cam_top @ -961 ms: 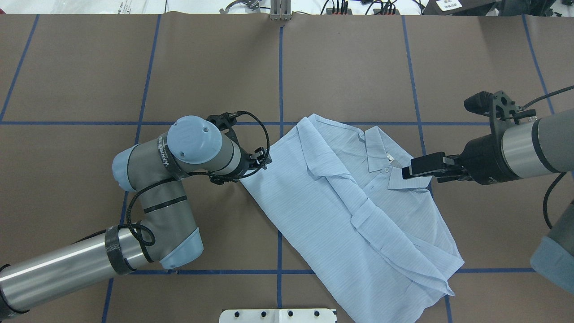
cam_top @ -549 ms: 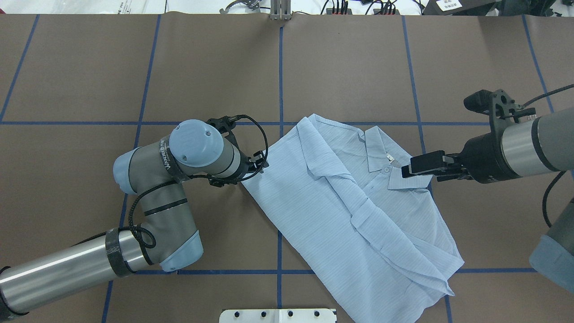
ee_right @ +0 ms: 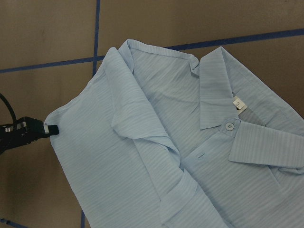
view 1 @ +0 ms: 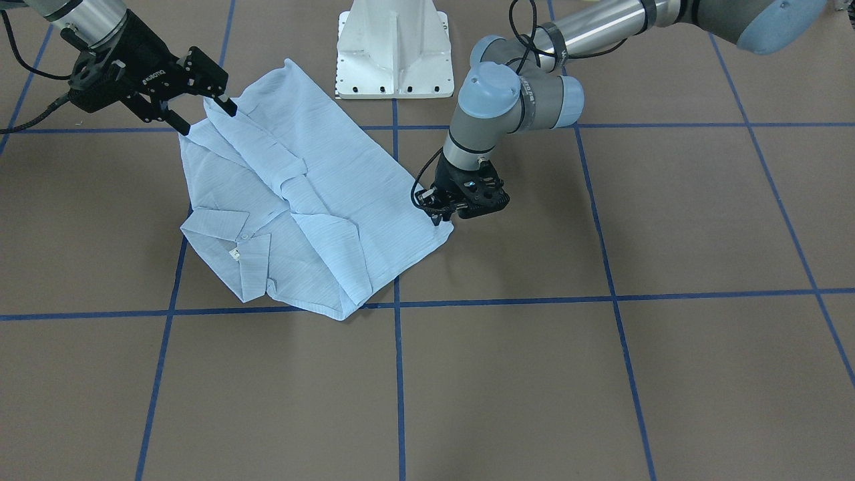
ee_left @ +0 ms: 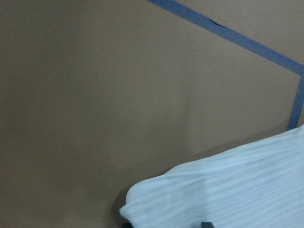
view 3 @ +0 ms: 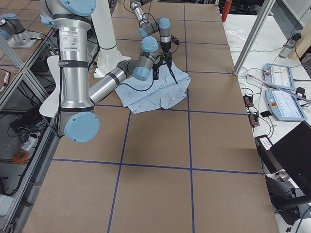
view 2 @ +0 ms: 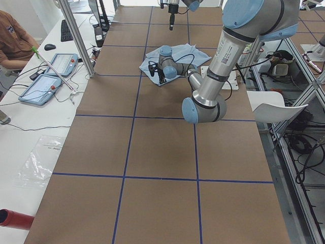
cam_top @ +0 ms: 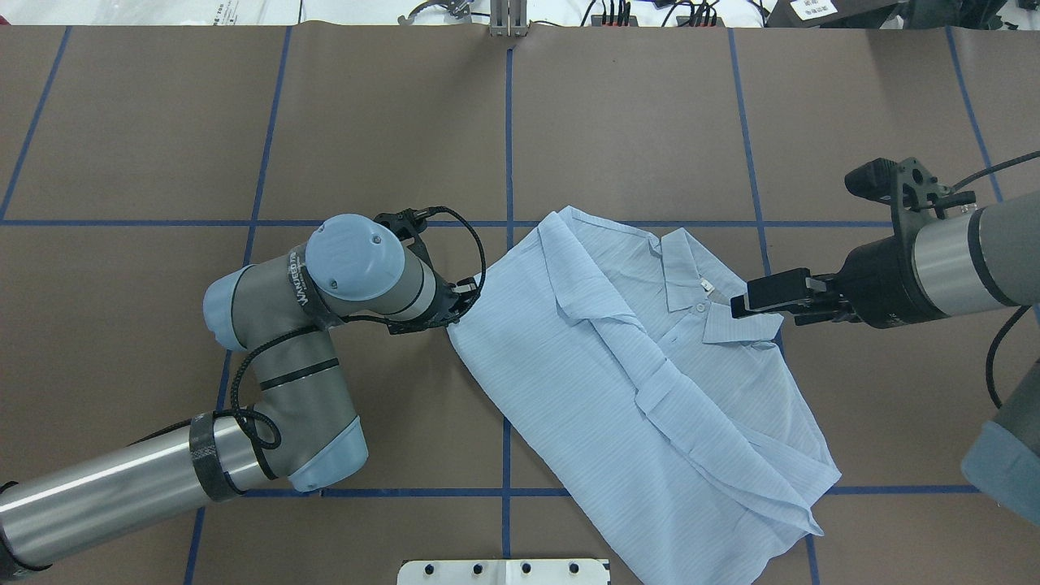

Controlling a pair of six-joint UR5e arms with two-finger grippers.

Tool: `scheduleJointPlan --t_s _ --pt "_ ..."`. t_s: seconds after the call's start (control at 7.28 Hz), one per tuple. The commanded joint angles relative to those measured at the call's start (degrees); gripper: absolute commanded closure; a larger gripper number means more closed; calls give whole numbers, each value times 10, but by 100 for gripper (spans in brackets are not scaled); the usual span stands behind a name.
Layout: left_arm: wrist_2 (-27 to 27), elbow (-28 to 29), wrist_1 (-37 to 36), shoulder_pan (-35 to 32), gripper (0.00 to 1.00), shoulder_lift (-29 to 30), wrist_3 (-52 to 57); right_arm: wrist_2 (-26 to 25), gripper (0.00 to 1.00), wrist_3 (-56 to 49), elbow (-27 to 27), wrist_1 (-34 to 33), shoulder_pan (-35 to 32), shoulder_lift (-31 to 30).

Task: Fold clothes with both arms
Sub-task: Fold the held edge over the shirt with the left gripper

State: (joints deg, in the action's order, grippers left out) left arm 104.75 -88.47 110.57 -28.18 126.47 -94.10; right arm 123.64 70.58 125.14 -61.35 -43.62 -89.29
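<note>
Blue shirt [cam_top: 642, 382] flat on brown table [cam_top: 650, 122] | left gripper [view 1: 437, 214] closing on its side corner | right gripper [view 1: 207, 120] raised near collar [cam_top: 686, 268], jaws apart

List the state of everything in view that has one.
shirt: flat on the table, front up, partly folded, flaps laid across the front
collar: laid flat
top button: done up
left end effector: at the shirt's corner, touching the cloth; open or shut unclear
right end effector: open, raised over the shirt, holding nothing
</note>
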Motion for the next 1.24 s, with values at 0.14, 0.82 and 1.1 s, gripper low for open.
scheduleJointPlan --t_s 0.14,0.82,1.1 --pt "1 -13 -2 -29 100 2 -1 -2 0 0 -1 0 -7 0" --pt "-62 191 51 -135 100 130 62 -5 0 1 -18 1 -26 7" --pt "-145 290 235 -139 100 137 66 -19 0 1 -19 1 -26 9"
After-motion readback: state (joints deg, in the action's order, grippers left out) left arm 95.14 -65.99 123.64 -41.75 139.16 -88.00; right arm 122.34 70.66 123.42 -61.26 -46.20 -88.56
